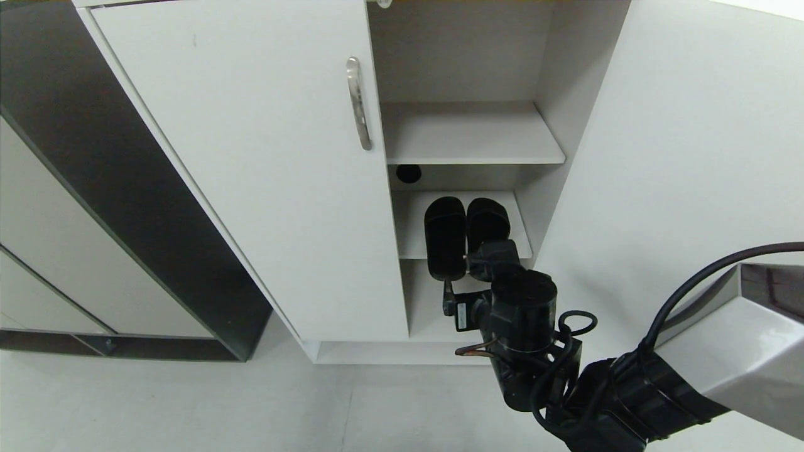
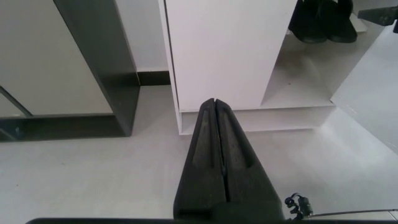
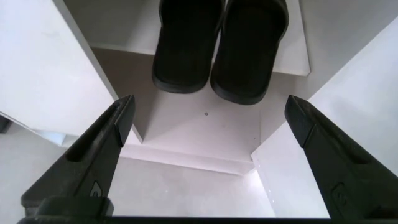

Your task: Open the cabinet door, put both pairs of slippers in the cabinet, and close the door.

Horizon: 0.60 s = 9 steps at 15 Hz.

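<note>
I have the right gripper [image 3: 209,106] just in front of the open cabinet [image 1: 584,75]. Its fingers are spread wide and there is nothing between them. It hangs on the near side of the slippers [image 1: 445,235], close to their heels but not touching them.

The black slippers lie side by side on the middle shelf [image 1: 411,220] in the right half of the cabinet. Their toes point toward the far wall and their heels stick out past the shelf's near edge. The shelf above [image 1: 471,135] is bare white board.

The right door [image 1: 678,157] is swung open and stands out to the right of the arm. The left door [image 1: 251,176] is shut, with its metal handle [image 1: 358,103] upright along its right edge.

My left gripper [image 2: 214,112] is down low over the floor [image 2: 93,168]. Its fingers are pressed together with nothing in them. It points at the cabinet's base below the left door, well apart from the slippers.
</note>
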{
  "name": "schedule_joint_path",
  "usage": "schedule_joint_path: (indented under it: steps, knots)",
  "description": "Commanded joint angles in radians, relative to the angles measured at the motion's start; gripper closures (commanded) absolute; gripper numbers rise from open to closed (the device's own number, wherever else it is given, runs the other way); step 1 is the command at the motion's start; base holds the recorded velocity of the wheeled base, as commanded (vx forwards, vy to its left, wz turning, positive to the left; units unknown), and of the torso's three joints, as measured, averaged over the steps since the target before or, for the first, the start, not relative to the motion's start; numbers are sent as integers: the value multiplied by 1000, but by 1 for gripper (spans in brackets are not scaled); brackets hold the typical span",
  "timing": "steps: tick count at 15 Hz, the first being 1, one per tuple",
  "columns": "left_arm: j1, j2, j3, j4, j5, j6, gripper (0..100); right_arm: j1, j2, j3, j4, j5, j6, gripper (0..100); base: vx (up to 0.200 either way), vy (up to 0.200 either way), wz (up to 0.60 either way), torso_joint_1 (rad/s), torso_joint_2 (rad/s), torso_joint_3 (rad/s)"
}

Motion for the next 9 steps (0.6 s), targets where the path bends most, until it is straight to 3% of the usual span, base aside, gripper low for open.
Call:
schedule_joint_path:
  steps: [1, 7, 9]
  knots:
    - [0, 1, 0, 0, -1, -4, 100, 1, -2, 1, -2, 0, 0, 0, 0, 0, 0, 0, 0, 0]
    - [0, 1, 0, 0, -1, -5, 100, 1, 0, 9, -6, 0, 3, 0, 0, 0, 0, 0, 0, 0]
    - [0, 1, 0, 0, -1, -5, 100, 1, 0, 9, -6, 0, 3, 0, 0, 0, 0, 2, 5, 137]
